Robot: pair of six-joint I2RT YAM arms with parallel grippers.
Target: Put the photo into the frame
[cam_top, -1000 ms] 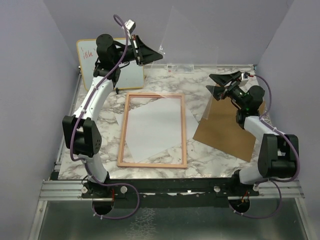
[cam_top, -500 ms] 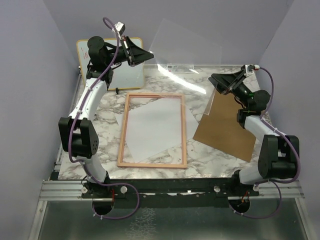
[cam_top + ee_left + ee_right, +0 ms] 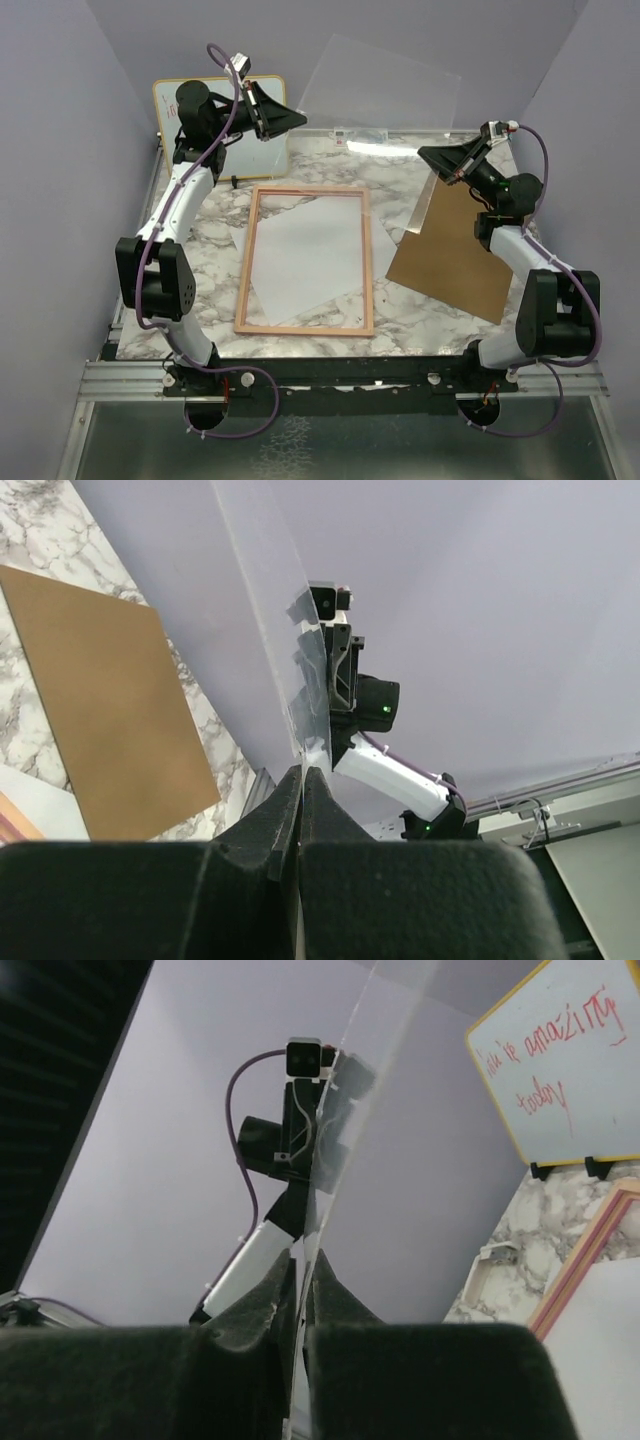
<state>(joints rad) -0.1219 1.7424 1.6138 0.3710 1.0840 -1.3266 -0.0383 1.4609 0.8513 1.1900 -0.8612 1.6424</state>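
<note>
Clear pane aloft, opposite ends clamped tight in my left gripper and my right gripper.

Clear pane pinched edge-on in left gripper — brown board at left

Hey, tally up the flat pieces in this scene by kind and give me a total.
Wooden frame: 1
Clear pane: 1
Brown backing board: 1
White sheet: 1
Whiteboard: 1
Total: 5
</note>
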